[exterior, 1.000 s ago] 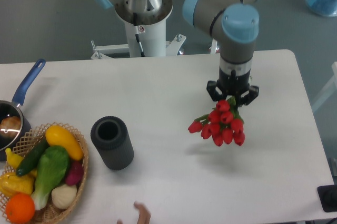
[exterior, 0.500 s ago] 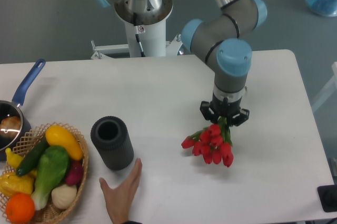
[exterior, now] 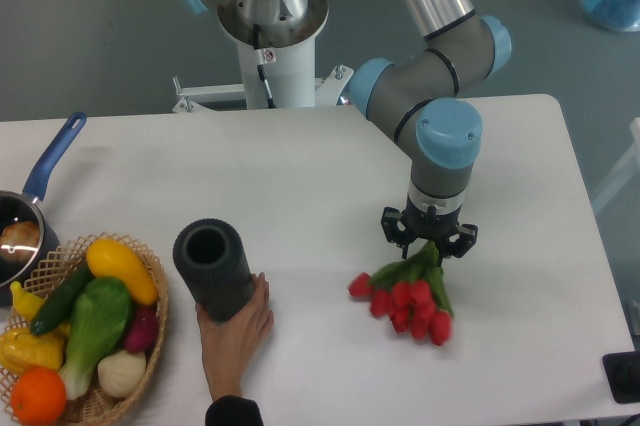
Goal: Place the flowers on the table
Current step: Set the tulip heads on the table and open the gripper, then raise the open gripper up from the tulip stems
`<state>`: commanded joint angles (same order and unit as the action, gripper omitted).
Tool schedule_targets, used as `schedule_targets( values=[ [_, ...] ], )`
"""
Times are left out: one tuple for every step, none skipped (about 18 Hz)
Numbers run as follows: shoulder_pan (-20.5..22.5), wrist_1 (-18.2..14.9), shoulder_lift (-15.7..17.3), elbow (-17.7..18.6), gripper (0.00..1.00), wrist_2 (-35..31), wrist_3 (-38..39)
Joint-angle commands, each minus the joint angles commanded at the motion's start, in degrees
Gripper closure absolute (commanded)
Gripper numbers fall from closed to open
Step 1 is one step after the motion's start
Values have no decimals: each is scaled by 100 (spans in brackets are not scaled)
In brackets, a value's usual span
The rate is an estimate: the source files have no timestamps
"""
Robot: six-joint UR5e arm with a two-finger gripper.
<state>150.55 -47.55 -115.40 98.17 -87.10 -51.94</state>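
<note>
The flowers (exterior: 405, 298), a bunch of red tulips with green stems, lie low on the white table (exterior: 320, 166), heads toward the front edge and apparently touching the surface. My gripper (exterior: 429, 242) points straight down over the stem end, its fingers around the green stems. The fingers have opened wider and no longer squeeze the stems.
A dark grey cylinder vase (exterior: 212, 270) stands left of centre, with a person's hand (exterior: 235, 331) touching its base from the front. A wicker basket (exterior: 90, 336) of vegetables and fruit sits at the front left. A blue-handled pot (exterior: 25, 216) is at the left edge.
My gripper has moved down and toward the front with the flowers, bringing them from the air onto the table. The person's hand has come in from the front edge to the vase.
</note>
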Motion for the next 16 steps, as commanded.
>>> schedule_targets(
  values=[
    [9,0,44,-9,0,0,17],
    [9,0,105,-9,0,0,18],
    [9,-9,228,0,0,0,18],
    [9,-9,290,0,0,0,26],
    [9,-9,360,0,0,-17,26],
    [9,-9,404,0,0,-26,26],
    [18,-9,466,0,0,-35,26],
    [9,-9,579,0,0,-44,26],
    [9,-9,694,0,0,-35,18],
    [0,-9,816,-9,0,-35,-26],
    [-9,-9,922,-17,0,-35,-26],
    [-9,-9,1019,-18,0,-26,-35],
    [-35,-9,1098,-35,0,-35,-35],
    [-44,-17,1186,-44,0,-35,-35],
    [-79,-26,1256,-35,0,-26,-35],
    [-183,-44,1370,-35,0,-35,-35]
  ],
)
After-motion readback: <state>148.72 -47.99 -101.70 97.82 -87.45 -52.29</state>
